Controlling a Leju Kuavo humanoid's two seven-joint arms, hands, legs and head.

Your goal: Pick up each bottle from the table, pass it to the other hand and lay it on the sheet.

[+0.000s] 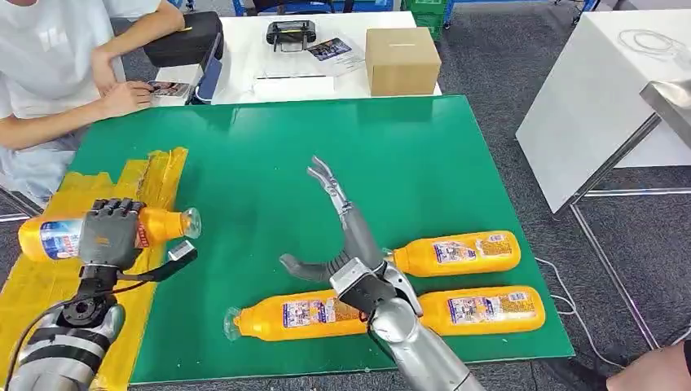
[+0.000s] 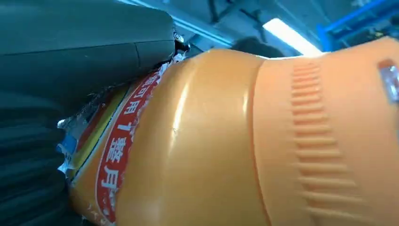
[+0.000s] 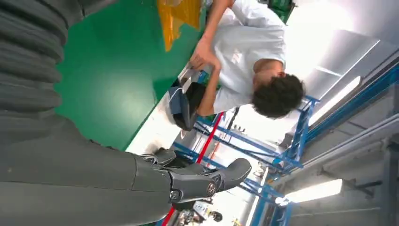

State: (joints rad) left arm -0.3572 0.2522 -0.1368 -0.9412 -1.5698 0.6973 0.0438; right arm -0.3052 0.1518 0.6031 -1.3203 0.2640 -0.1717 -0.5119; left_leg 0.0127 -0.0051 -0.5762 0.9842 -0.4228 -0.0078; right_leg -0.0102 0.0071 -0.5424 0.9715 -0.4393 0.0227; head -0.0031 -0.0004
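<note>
The big green desk (image 1: 269, 147) has three orange bottles lying on it near the robot: one (image 1: 456, 253) behind, two in front (image 1: 297, 315) (image 1: 489, 310). A fourth bottle (image 1: 49, 238) is gripped by the left hand (image 1: 110, 232), its fingers (image 1: 114, 213) wrapped round the middle, over the yellow sheet (image 1: 33, 285). The left wrist view shows its red label up close. The right hand (image 1: 342, 236) holds nothing, fingers (image 1: 326, 179) stretched wide apart, above the desk. The right wrist view shows a person (image 3: 240, 70) sitting at the far side.
</note>
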